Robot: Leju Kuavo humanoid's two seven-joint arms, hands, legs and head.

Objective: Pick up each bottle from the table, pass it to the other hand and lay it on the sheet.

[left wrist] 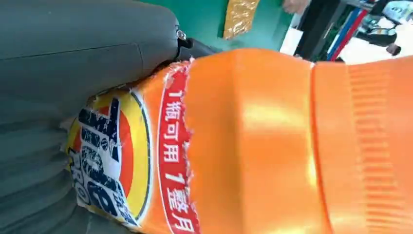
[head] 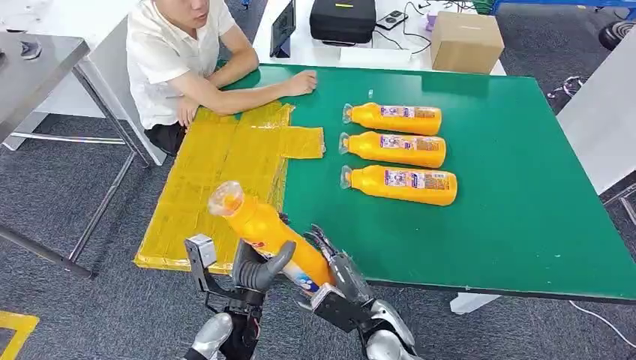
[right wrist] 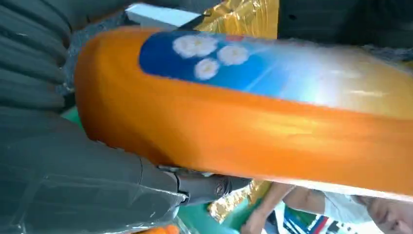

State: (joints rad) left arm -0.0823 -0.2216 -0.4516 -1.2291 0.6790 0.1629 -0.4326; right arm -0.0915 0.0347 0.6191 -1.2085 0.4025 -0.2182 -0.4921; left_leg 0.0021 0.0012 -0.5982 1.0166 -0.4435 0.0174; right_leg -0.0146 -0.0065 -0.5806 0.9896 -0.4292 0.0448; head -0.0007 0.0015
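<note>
left hand wrapped around one orange bottle at the table's near edge

the left hand (head: 259, 271) curls its thick thumb and fingers around the lower body of the held bottle (head: 266, 232), its palm pressed to the torn label in the left wrist view (left wrist: 117, 161). the bottle is tilted, cap end up and to the left over the near part of the yellow sheet (head: 217, 169), base down between the two hands. the right hand (head: 337, 274) rests open against the base of the same bottle from the other side, its thumb lying under the orange body in the right wrist view (right wrist: 204, 185).

further left to right: a person (head: 180, 60) sits at the far left corner of the green table (head: 525, 187), one forearm lying on the tabletop just beyond the sheet. right of the sheet, three more bottles (head: 397, 150) lie on their sides in a column, caps toward the sheet, near one another but apart. beyond the green table stand a black case (head: 343, 19) and, to its right, a cardboard box (head: 465, 41).
</note>
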